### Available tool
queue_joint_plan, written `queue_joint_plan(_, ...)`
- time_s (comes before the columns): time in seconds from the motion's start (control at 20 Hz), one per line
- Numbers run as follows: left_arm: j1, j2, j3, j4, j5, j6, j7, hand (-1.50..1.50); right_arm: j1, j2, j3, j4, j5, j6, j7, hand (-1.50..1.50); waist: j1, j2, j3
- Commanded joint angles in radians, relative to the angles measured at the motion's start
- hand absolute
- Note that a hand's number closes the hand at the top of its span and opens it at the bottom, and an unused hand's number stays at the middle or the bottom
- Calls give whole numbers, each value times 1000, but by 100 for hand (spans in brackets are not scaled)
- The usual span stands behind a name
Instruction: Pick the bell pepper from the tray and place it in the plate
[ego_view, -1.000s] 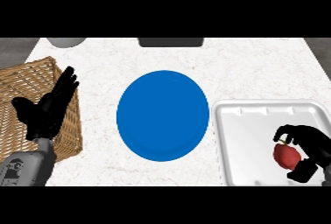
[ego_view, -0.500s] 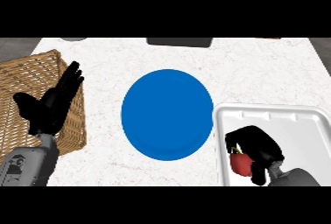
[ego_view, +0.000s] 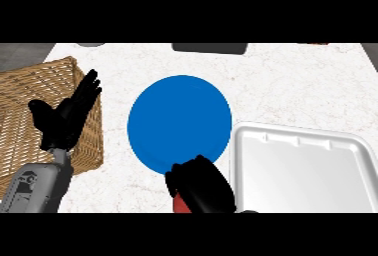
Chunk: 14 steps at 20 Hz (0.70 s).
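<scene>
My right hand (ego_view: 201, 187) sits at the lower middle of the head view, just below the near rim of the blue plate (ego_view: 179, 122). Its fingers curl round the red bell pepper (ego_view: 181, 205), of which only a small red patch shows under the hand. The white tray (ego_view: 303, 167) lies to the right of that hand and holds nothing visible. My left hand (ego_view: 68, 115) rests open at the left, fingers up, over the edge of the wicker basket.
A wicker basket (ego_view: 26, 107) fills the left side of the counter. A dark flat object (ego_view: 209, 47) lies at the far edge, with a grey round item (ego_view: 91, 44) at the far left.
My right hand has carried the bell pepper left, out of the tray, to the plate's near rim. The view has shifted right. The left hand stays resting.
</scene>
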<state>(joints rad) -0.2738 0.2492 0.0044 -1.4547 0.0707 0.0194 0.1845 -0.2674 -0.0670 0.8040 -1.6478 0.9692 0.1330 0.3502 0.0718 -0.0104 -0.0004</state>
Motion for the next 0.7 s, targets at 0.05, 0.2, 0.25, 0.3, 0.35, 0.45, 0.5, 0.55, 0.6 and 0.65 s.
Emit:
queue_joint_plan(0.05, 59, -11, 7, 54, 0, 11, 22, 0, -105, 64, 111, -90, 120, -244, 213, 150, -18, -2, -1)
queue_joint_plan(0.2, 63, 0, 14, 50, 1, 4, 24, 0, -134, 66, 193, -92, 216, -355, 380, 150, -32, -2, -1)
queue_joint_plan(0.25, 84, -6, 12, 47, 8, -2, 19, 0, -160, 66, 187, -81, 228, -375, 438, 150, -27, 0, -2)
queue_joint_plan(0.3, 86, -12, 22, 70, 1, 12, -6, 0, -186, 66, 193, -75, 234, -393, 488, 150, -33, 5, -2)
queue_joint_plan(0.35, 53, 14, 39, 85, 3, -2, -8, 0, -174, 66, 239, -79, 255, -435, 551, 150, -45, 6, -2)
queue_joint_plan(0.45, 59, -9, 15, 35, -7, 15, 16, 0, -253, 67, 225, -38, 197, -483, 648, 150, -26, 9, -1)
queue_joint_plan(0.5, 63, -30, -11, 38, -34, 35, 15, 0, -283, 67, 226, -39, 201, -500, 694, 150, -27, 9, -1)
queue_joint_plan(0.55, 101, -17, 12, 51, -14, 15, -11, 0, -295, 67, 213, -13, 198, -498, 728, 150, -30, 11, -2)
queue_joint_plan(0.6, 69, -28, 0, 49, -23, 21, -9, 0, -367, 67, 198, 7, 181, -514, 760, 150, -22, 13, -2)
queue_joint_plan(0.65, 113, -38, 2, 51, -20, 21, -36, 0, -342, 67, 222, 13, 174, -545, 776, 150, -30, 12, -1)
